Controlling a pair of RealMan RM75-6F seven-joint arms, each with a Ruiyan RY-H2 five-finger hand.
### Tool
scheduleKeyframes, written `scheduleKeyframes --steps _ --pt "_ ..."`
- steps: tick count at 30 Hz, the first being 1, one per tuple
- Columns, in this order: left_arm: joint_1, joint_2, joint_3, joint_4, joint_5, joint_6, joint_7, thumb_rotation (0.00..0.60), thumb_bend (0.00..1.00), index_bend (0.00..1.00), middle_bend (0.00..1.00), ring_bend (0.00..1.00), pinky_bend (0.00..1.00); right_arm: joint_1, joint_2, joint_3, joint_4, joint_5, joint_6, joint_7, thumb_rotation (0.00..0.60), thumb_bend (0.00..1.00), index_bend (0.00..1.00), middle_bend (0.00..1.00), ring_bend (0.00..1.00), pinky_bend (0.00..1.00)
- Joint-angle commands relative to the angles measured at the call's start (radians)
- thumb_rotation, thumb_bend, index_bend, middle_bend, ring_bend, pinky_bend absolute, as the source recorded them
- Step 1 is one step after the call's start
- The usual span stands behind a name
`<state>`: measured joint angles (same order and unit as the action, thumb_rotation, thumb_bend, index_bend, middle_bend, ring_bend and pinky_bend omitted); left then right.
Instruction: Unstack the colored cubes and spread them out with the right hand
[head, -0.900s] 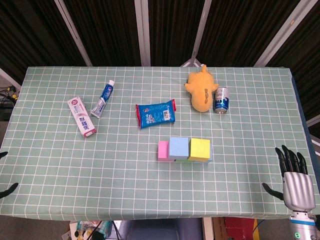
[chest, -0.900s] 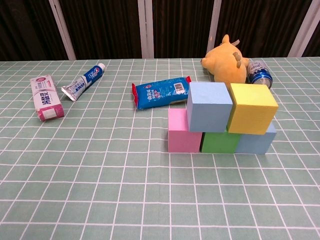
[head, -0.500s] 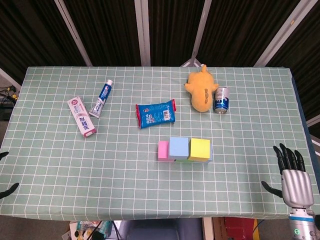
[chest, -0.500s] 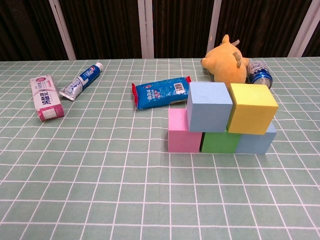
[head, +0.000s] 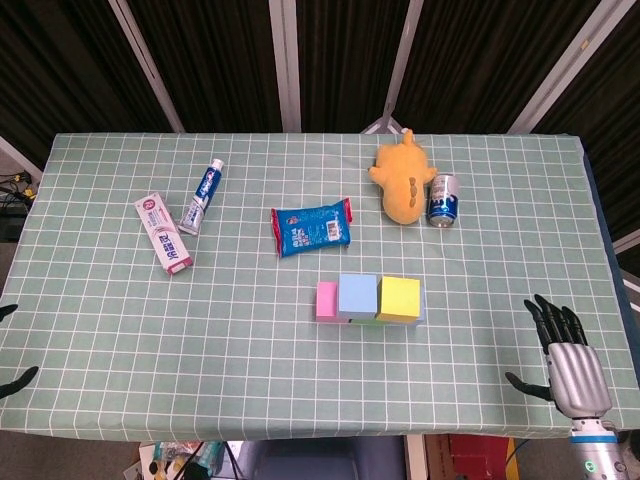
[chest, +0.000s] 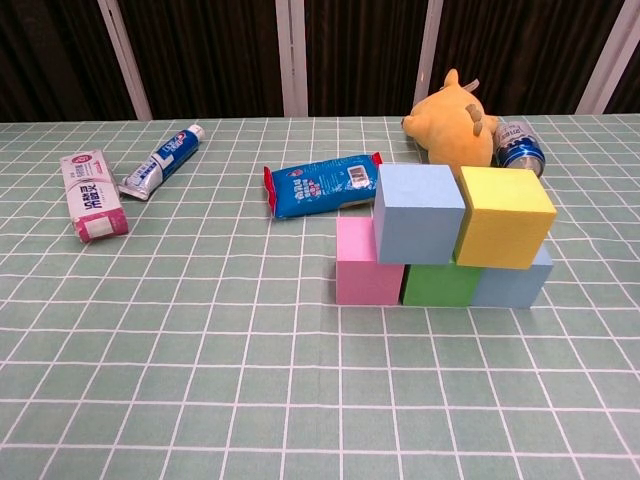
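Observation:
The cubes stand in a two-layer stack at the table's middle. A pink cube (chest: 368, 262), a green cube (chest: 438, 283) and a light blue cube (chest: 515, 285) form the bottom row. On them rest another light blue cube (chest: 418, 212) and a yellow cube (chest: 505, 216). From above I see the pink cube (head: 326, 300), the upper blue cube (head: 357, 295) and the yellow cube (head: 398, 298). My right hand (head: 565, 355) hovers at the front right table edge, fingers spread, holding nothing, well right of the stack. Of my left hand (head: 15, 380) only dark fingertips show at the left edge, spread apart.
Behind the stack lie a blue snack packet (head: 312, 228), a yellow plush toy (head: 402, 178) and a blue can (head: 442, 200). A toothpaste tube (head: 201, 198) and a pink toothpaste box (head: 164, 233) lie at the left. The table's front edge (head: 300, 437) is close to both hands.
My right hand has shifted a little to the left along the front right edge, fingers still spread. The cubes have not moved.

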<state>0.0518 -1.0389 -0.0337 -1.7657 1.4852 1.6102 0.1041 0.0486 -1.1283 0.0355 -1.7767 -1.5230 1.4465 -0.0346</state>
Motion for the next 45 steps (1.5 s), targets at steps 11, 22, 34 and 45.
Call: scheduleKeyframes --steps 11,22,34,45 --pt "0.007 0.009 0.006 0.0 0.017 0.012 -0.017 0.6 0.1 0.2 0.0 0.0 0.0 0.108 -0.046 0.053 0.032 0.078 -0.159 0.236 0.6 0.04 0.0 0.0 0.06 0.0" --pt "0.0 0.006 0.004 0.002 0.014 -0.001 -0.011 0.6 0.1 0.2 0.0 0.0 0.0 0.18 -0.091 0.108 -0.071 0.221 -0.237 0.085 0.6 0.04 0.0 0.0 0.06 0.0" --pt "0.003 0.011 0.001 -0.003 -0.002 -0.001 -0.018 0.6 0.1 0.2 0.0 0.0 0.0 0.256 -0.166 0.135 -0.172 0.316 -0.28 -0.074 0.6 0.04 0.0 0.0 0.06 0.0" --pt "0.005 0.038 -0.005 -0.048 -0.074 -0.036 -0.009 0.6 0.1 0.19 0.0 0.0 0.0 0.355 -0.254 0.194 -0.216 0.438 -0.275 -0.263 0.6 0.04 0.0 0.0 0.06 0.0"
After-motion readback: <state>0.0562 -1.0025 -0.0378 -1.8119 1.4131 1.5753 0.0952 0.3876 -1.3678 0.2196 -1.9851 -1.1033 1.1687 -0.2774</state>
